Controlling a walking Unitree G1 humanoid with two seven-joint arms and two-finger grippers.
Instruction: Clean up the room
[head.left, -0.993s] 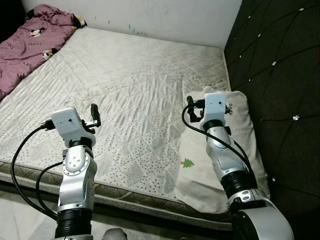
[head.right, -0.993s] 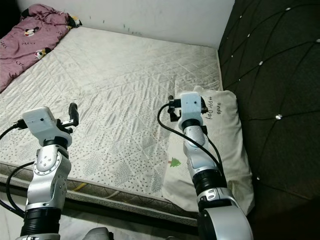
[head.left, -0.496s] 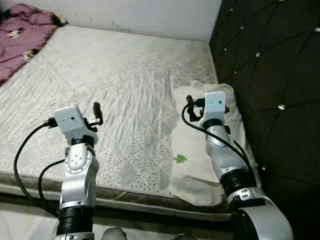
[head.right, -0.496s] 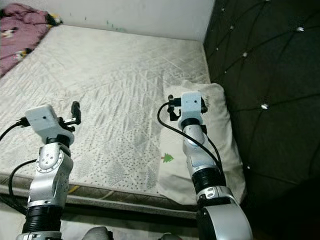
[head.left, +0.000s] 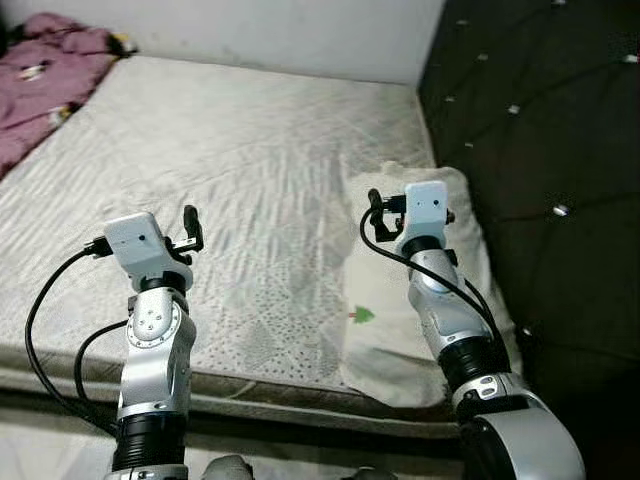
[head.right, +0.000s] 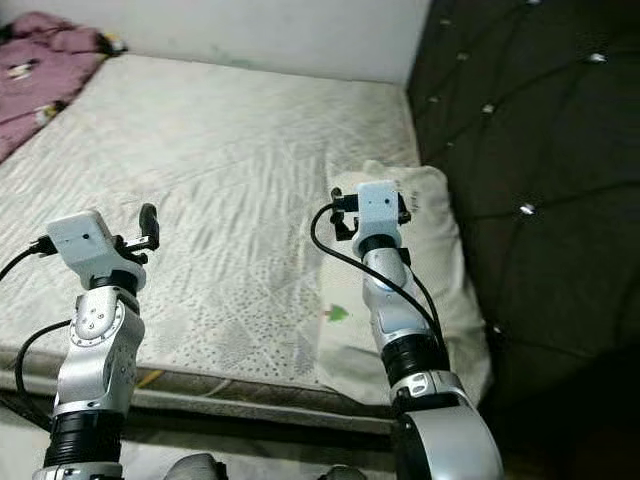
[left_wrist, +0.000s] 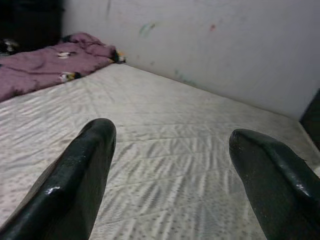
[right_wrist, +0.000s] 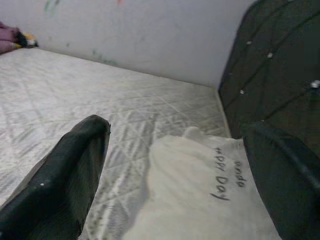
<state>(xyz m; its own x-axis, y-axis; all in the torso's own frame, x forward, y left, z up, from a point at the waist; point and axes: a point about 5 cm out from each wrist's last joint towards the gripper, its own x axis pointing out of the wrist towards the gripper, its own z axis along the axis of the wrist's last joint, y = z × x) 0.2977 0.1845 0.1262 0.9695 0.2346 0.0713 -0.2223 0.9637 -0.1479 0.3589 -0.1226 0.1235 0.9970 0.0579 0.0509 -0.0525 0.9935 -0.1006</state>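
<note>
A white pillow (head.left: 375, 345) with handwriting and a small green tree print lies at the bed's right side, against the dark headboard. A purple blanket (head.left: 45, 85) is crumpled at the far left corner of the bare quilted mattress (head.left: 250, 150). My left gripper (left_wrist: 170, 135) is raised over the front of the mattress, open and holding nothing. My right gripper (right_wrist: 175, 130) hovers open above the pillow (right_wrist: 200, 195), holding nothing.
The tufted black headboard (head.left: 540, 150) walls off the right side. A white wall (head.left: 270, 30) runs along the far edge of the bed. The mattress's front edge (head.left: 260, 395) lies just before me, and a strip of pale floor (head.left: 40, 440) shows at lower left.
The whole view has swung right, toward the headboard, so the blanket sits further left. Both arms keep the same raised pose with their fingers apart.
</note>
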